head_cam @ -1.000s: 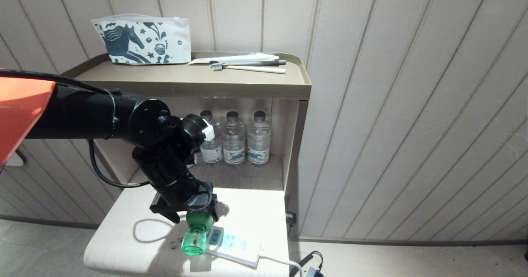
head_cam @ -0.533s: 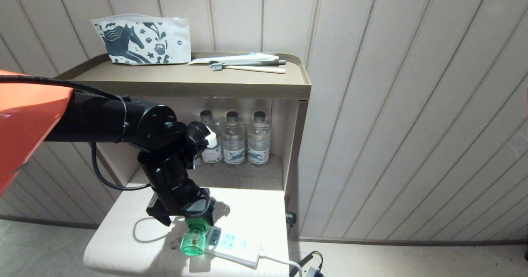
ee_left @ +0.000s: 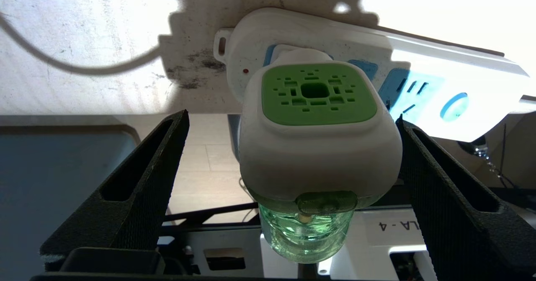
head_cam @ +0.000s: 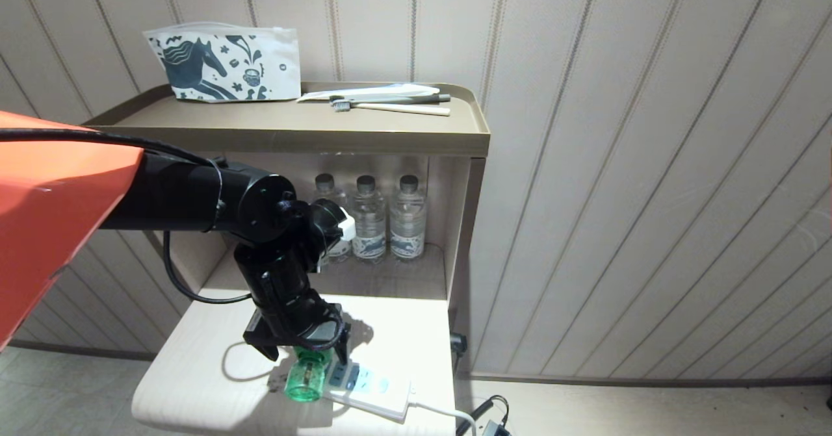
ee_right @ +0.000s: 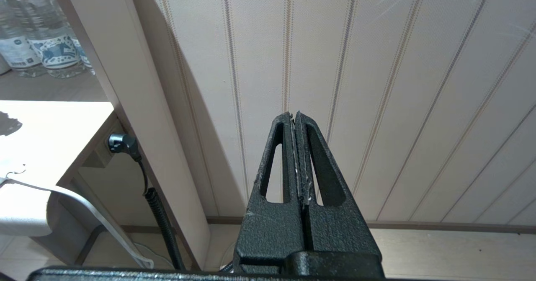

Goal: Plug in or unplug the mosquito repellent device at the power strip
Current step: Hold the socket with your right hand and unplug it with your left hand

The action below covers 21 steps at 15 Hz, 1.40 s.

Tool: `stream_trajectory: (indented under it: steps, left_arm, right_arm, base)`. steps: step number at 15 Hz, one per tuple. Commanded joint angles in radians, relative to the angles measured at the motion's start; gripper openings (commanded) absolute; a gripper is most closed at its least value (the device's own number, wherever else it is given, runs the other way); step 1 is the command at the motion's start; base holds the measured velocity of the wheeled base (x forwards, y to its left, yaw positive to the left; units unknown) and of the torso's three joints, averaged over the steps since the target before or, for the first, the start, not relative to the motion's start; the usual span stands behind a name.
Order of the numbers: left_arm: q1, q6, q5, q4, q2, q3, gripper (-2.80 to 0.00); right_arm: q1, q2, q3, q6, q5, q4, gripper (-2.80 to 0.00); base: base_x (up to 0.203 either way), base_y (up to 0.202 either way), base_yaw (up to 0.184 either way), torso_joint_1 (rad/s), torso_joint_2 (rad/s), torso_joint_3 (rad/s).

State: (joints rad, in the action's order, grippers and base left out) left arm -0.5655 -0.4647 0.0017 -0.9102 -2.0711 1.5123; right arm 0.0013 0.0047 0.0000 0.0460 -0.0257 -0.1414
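Straddling the mosquito repellent device (ee_left: pixel 318 147), a translucent green bottle under a white rounded head with a green vented face, my left gripper (ee_left: pixel 289 126) stands spread, one finger well clear, the other's contact unclear. It sits plugged into the long white power strip (ee_left: pixel 439 63) with light-blue panels on the pale table (head_cam: pixel 195 351). My right gripper (ee_right: pixel 296 124) is pressed together beside the striped wall; a label below the bottle reads partly "LA - 4".

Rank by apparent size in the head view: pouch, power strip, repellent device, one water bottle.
1. pouch
2. power strip, partly hidden by the device
3. water bottle
4. repellent device, partly under the left gripper

The strip and device are nearer, so true sizes are unsure.
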Motion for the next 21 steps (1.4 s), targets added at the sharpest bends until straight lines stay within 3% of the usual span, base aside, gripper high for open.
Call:
stream_trajectory:
  steps: [1,8,9,21]
  left_arm:
    - [-0.004,-0.003,0.0,-0.006,-0.003,0.002,0.0]
    - [-0.005,-0.012,0.003,-0.006,-0.014,0.003,0.0]
    - [-0.005,-0.012,0.003,-0.004,-0.021,0.003,-2.8]
    - [-0.013,-0.017,0.008,-0.006,-0.031,0.032,-2.8]
  right_arm:
    - [0.0,0.0,0.0,0.0,0.001,-0.001,-2.8]
    - [0.0,0.0,0.0,0.0,0.0,-0.001,-2.8]
    - [0.0,0.0,0.0,0.0,0.0,-0.001,-2.8]
    - [0.003,-0.005,0.0,-0.028,0.008,-0.007,-2.8]
  base:
    - [0.0,0.0,0.0,0.0,0.0,0.0]
    - [0.0,0.0,0.0,0.0,0.0,0.0]
    - [0.0,0.0,0.0,0.0,0.0,0.0]
    - [0.0,0.0,0.0,0.0,0.0,0.0]
